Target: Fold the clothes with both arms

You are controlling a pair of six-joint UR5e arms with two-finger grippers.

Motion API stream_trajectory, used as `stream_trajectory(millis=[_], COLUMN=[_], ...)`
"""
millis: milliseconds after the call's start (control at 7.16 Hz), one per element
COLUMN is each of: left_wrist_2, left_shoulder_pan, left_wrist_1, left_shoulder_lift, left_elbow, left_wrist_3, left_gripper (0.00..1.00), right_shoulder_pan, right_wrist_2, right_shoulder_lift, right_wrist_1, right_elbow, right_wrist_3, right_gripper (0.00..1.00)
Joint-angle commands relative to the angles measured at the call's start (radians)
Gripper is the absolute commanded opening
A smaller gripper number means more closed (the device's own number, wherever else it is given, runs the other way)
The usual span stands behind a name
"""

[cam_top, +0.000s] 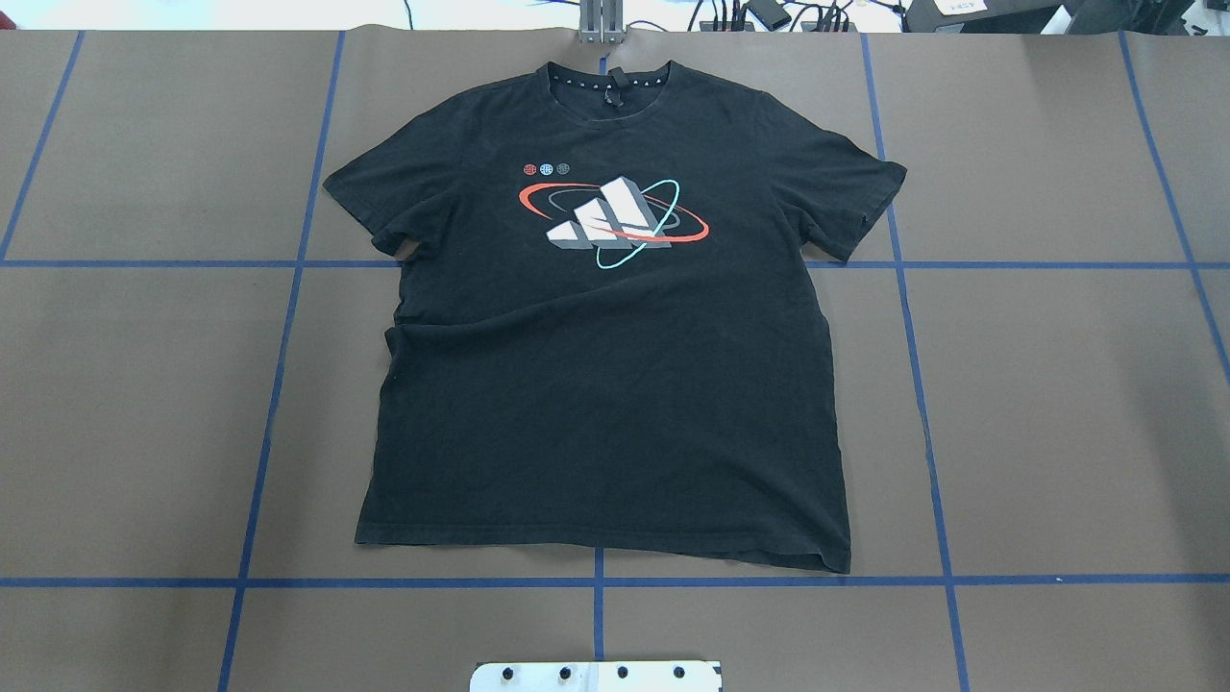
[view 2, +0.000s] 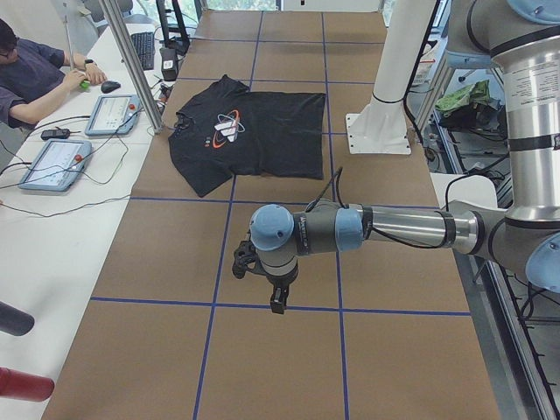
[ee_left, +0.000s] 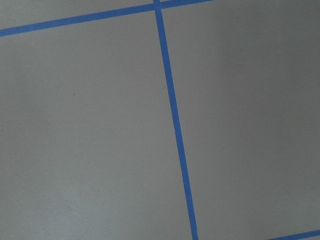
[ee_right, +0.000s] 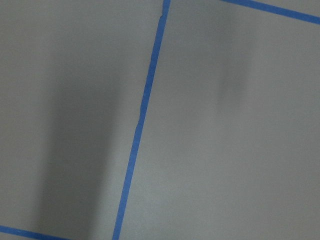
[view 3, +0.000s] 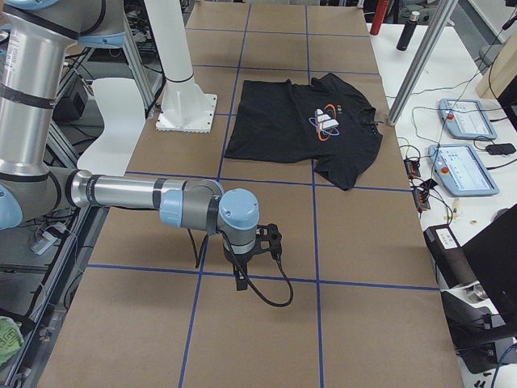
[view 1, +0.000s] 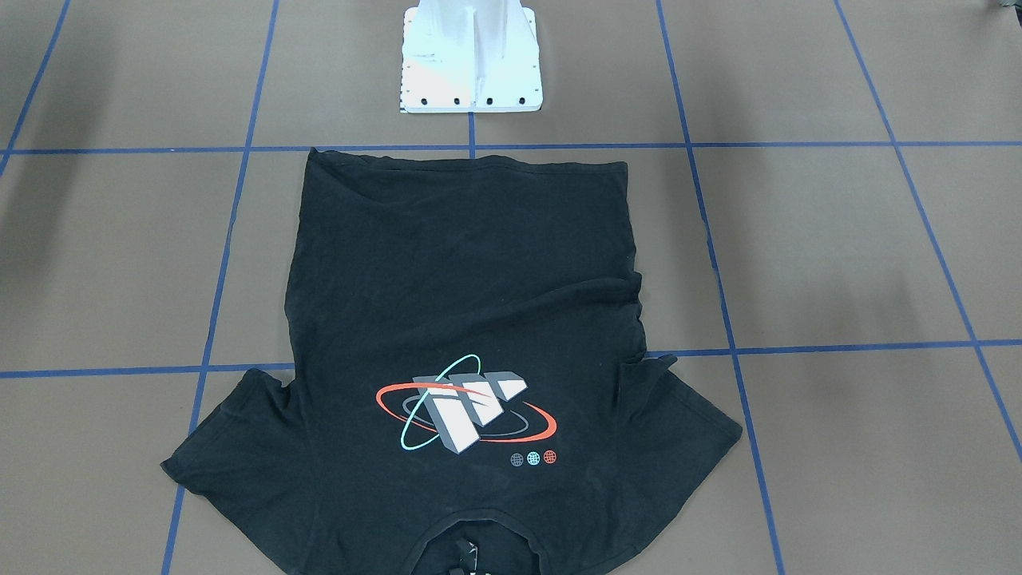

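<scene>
Black short-sleeved T-shirt [cam_top: 605, 384] with a grey-white block print lies flat, print up, mid brown blue-taped counter [cam_top: 1057, 404]. Collar far, hem near white pedestal base [cam_top: 596, 675]. Left claw [view 2: 276, 302] and right claw [view 3: 240, 279] hang over bare counter, well apart from the shirt. Their opening: cannot tell.

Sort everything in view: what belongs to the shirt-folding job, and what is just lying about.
Job: T-shirt, left arm, right arm.

Lying about: white pedestal base, control pendants, mouse, person at the side desk.
</scene>
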Motion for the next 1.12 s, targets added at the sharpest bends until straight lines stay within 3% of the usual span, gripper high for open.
stream_trajectory(millis=[0,698,977], left_wrist_2=[-0.002,-0.005,-0.015], left_shoulder_pan=[0.002,0.002,0.002], left_wrist_1=[0.003,0.000,-0.005], left_shoulder_lift=[-0.001,-0.048,-0.151], left_elbow=[-0.004,-0.084,-0.076], left_wrist_3=[-0.005,-0.015,-0.064], left_gripper=[1.00,1.00,1.00], right_shoulder_pan=[0.002,0.003,0.000], right_wrist_2=[0.000,0.032,0.035], right_shoulder_lift=[-0.002,0.012,0.034], right_wrist_1=[0.000,0.012,0.151], right_elbow=[-0.001,0.067,0.047], right_wrist_3=[0.000,0.023,0.037], right_gripper=[1.00,1.00,1.00])
